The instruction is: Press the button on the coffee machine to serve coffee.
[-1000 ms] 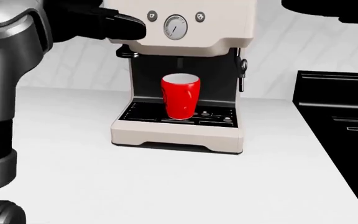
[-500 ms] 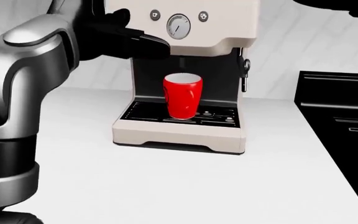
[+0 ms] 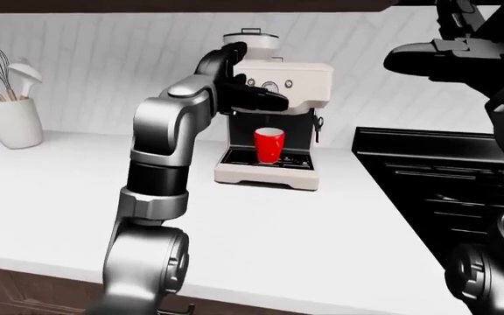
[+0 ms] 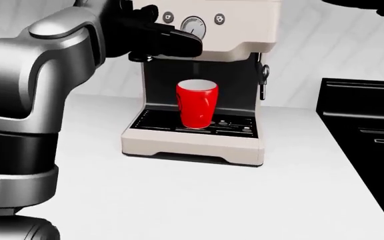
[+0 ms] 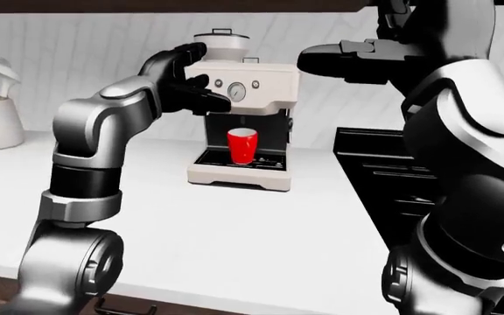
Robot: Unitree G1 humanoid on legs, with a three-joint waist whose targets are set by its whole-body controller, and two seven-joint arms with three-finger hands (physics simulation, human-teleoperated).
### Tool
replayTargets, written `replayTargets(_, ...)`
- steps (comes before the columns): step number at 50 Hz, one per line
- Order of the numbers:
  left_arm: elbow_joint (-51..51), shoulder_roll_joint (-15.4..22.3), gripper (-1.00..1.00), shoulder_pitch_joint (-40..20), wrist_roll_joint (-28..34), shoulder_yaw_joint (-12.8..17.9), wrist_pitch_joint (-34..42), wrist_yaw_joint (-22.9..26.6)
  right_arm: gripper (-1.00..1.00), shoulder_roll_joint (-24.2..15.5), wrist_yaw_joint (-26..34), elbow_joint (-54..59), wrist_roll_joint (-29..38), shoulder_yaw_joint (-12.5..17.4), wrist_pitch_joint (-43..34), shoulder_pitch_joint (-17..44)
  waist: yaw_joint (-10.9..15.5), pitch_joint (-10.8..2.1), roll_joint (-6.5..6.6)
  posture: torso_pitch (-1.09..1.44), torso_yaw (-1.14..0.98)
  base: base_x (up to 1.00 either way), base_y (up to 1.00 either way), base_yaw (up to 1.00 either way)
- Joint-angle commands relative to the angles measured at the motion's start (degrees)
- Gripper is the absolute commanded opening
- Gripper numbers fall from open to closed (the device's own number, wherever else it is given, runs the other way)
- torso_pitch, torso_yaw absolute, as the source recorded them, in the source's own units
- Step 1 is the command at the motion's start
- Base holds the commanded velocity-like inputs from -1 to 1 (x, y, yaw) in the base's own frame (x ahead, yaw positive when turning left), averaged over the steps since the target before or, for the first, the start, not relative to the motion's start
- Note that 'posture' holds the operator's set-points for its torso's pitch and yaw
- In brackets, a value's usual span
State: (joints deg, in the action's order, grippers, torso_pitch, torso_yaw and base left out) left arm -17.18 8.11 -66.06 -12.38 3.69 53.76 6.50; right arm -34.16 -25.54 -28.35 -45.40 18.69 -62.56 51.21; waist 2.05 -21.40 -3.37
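One red cup (image 4: 196,103) sits under your coffee machine (image 4: 199,75); your left hand (image 4: 162,37), fingers extended, covers its panel.

Cup (image 4: 197,103) on machine (image 4: 199,135) tray at centre; stove (image 4: 365,130) right; utensil jar (image 3: 11,121) far left.

Red cup (image 4: 196,103), cream coffee machine (image 4: 199,142), black hand (image 4: 158,37), prob. white counter (image 4: 178,195).
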Motion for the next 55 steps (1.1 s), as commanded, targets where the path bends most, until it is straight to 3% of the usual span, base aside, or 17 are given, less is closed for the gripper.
replayTargets(1,0.0,0.2,1.00,-2.7,0.0,0.4,-2.8,0.0,1.00,-0.6,-0.2,-0.2,0.0,0.6,1.0,1.8,0.0,-0.07,-0.21,-0.62,0.00,0.00,0.00,0.00)
replayTargets(55,-23.1,-1.8,1.00,-9.4,2.6,0.1,-20.1,2.7,1.00,-2.8,-2.5,0.3,-3.5,1.0,1.8,2.3,0.1,-0.13,-0.97,-0.62,0.00,0.00,0.00,0.00)
